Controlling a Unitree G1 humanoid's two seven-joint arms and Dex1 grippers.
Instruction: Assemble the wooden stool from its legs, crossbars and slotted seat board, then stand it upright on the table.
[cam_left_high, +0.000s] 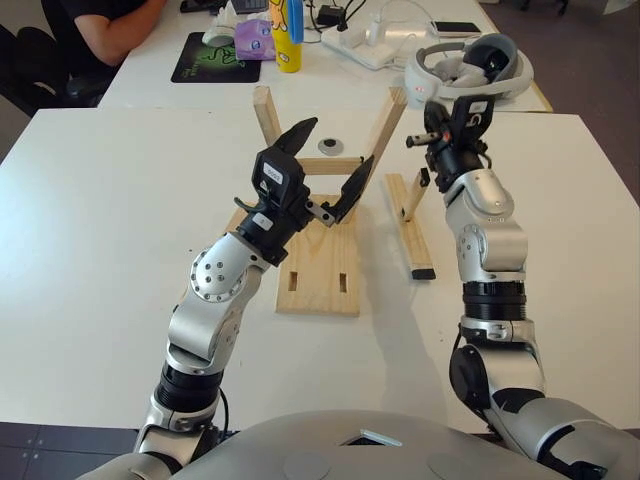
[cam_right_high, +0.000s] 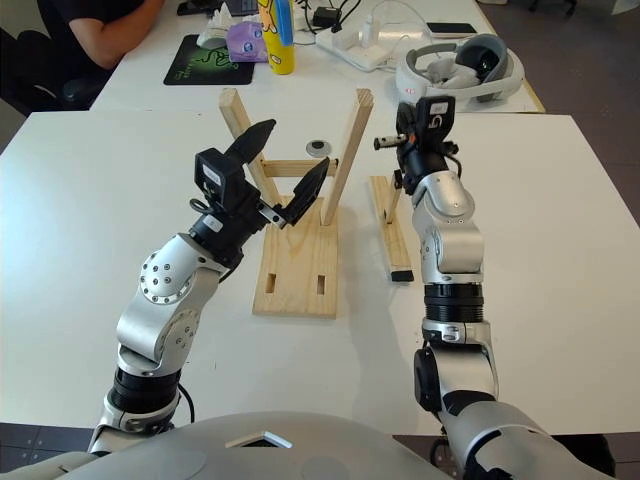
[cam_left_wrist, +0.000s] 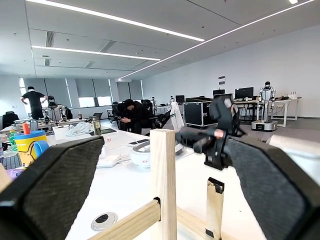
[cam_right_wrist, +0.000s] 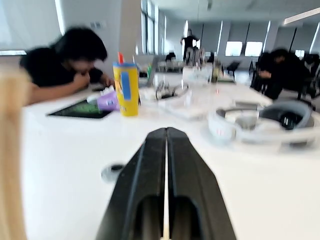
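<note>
- the worktop (cam_left_high: 120, 220) carries everything, and the stool is only part built.
- the slotted seat board (cam_left_high: 318, 285) lies flat in the middle. it looks loose, so a sideways nudge from me could slide it.
- one leg frame (cam_left_high: 385, 130) stands in the board, its two legs splayed and joined by a crossbar (cam_right_high: 283, 168). i judge it barely seated. a clumsy close on it could tip it or lever it out of its slots.
- the second leg piece (cam_left_high: 412, 225) lies on the worktop just right of the board, not yet fitted.
- my left claw (cam_left_high: 339, 144) is spread wide above the crossbar, holding nothing. whether it touches the wood i cannot tell.
- my right claw (cam_right_wrist: 166, 150) is pressed together and empty, raised near the frame's right leg, where a stray swing could knock it.
</note>
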